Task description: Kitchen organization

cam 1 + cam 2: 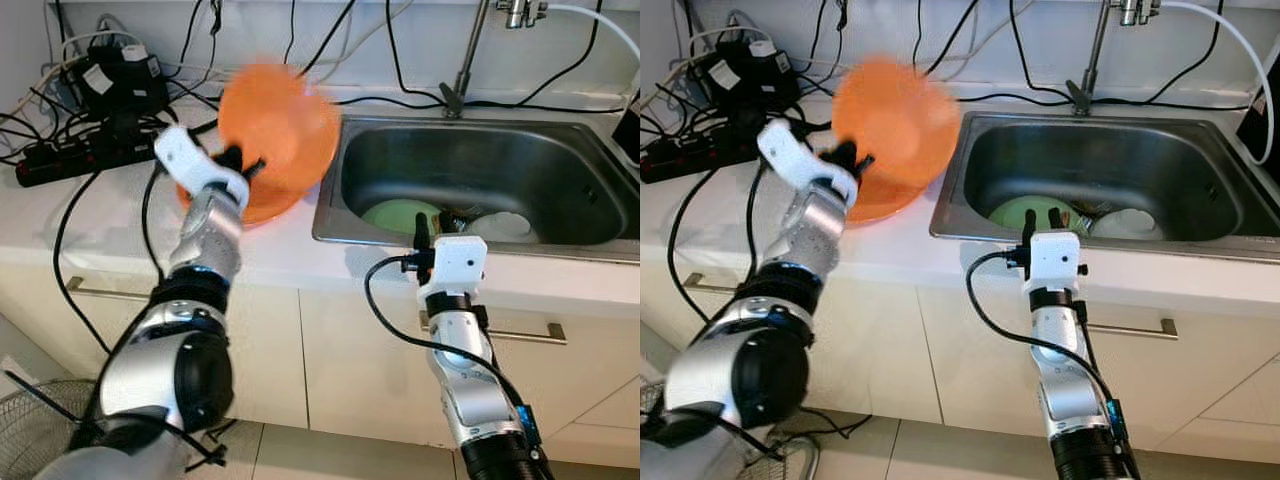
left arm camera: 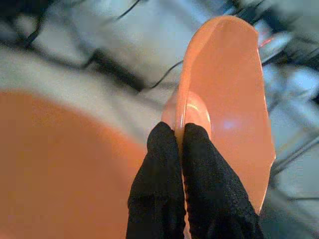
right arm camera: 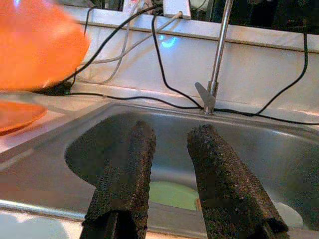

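A black power strip (image 1: 70,160) with plugged black adapters (image 1: 120,75) lies at the back left of the white tabletop (image 1: 100,235), among many tangled black cables (image 1: 30,125). On the tiled floor (image 1: 330,455) stands a round wire basket (image 1: 35,425).

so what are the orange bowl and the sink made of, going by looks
Orange bowl, pinched at its rim by the left gripper: probably plastic, with a thin wall, uniform colour and soft glossy highlights on the inside. Motion blur leaves this open.

Sink: looks like stainless steel with a brushed silver finish, showing dull streaky reflections and a folded rim.
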{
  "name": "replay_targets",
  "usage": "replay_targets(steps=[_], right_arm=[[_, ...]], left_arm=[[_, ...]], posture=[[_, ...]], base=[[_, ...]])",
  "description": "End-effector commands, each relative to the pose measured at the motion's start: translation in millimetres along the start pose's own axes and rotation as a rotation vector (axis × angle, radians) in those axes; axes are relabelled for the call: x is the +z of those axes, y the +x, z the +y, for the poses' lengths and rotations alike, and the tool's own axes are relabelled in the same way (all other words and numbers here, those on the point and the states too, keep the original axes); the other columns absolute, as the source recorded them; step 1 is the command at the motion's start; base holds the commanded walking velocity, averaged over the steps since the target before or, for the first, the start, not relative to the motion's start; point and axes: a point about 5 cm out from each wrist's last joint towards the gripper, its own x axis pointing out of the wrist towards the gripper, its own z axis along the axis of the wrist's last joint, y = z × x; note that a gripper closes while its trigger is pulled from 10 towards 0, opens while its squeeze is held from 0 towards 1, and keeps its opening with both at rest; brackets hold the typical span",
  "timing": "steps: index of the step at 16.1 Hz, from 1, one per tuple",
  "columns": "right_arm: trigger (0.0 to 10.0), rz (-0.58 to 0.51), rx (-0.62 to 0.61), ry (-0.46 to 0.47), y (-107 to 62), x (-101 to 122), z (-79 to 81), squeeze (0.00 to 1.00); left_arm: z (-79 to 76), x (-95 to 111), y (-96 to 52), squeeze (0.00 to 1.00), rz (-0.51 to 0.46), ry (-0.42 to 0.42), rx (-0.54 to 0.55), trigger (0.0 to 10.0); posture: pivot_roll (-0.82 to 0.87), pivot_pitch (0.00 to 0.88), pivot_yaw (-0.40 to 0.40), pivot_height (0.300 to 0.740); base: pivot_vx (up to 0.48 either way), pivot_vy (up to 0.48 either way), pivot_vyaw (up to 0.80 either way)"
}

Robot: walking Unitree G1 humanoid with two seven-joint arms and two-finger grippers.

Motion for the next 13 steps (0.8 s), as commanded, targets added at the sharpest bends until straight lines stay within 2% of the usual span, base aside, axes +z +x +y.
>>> replay_targets(steps=[1,2,3,4,9,12,13], right_arm=[[10.0,-0.011,0.002,0.010,3.8,3,1.7,0.00],[10.0,-0.011,0.003,0.010,4.1,3,1.8,0.00],[10.0,-0.012,0.003,0.011,4.4,3,1.9,0.00],[10.0,-0.014,0.004,0.012,5.2,4,2.3,0.00],[10.0,-0.011,0.003,0.045,8.6,6,5.2,0.00],[10.0,0.016,-0.036,0.155,13.8,9,4.3,0.00],[10.0,0.021,-0.058,0.226,18.9,14,2.6,0.00]], left_arm=[[-10.2,15,0.1,0.00,-0.093,-0.009,-0.070,0.0],[-15.2,16,-2.1,0.00,-0.114,-0.024,-0.108,1.5],[-19.5,16,-4.8,0.00,-0.129,-0.037,-0.141,9.3],[-24.1,13,-9.6,0.00,-0.144,-0.063,-0.182,10.0],[-29.1,3,-19.5,0.00,-0.125,-0.089,-0.245,10.0],[-31.5,-7,-26.4,0.00,-0.086,-0.089,-0.292,10.0],[-32.1,-10,-28.8,0.00,-0.071,-0.075,-0.309,10.0]], posture=[[0.03,0.000,0.062,0.740],[0.03,0.000,0.060,0.740],[0.03,0.000,0.060,0.740],[0.03,0.000,0.059,0.740],[0.03,0.000,0.061,0.740],[0.03,0.000,0.069,0.740],[0.03,0.000,0.072,0.740]], base=[[0.000,0.000,0.00],[0.000,0.000,0.00],[0.000,0.000,0.00],[0.000,0.000,0.00],[0.000,0.000,0.00],[0.000,0.000,0.00],[0.000,0.000,0.00]])
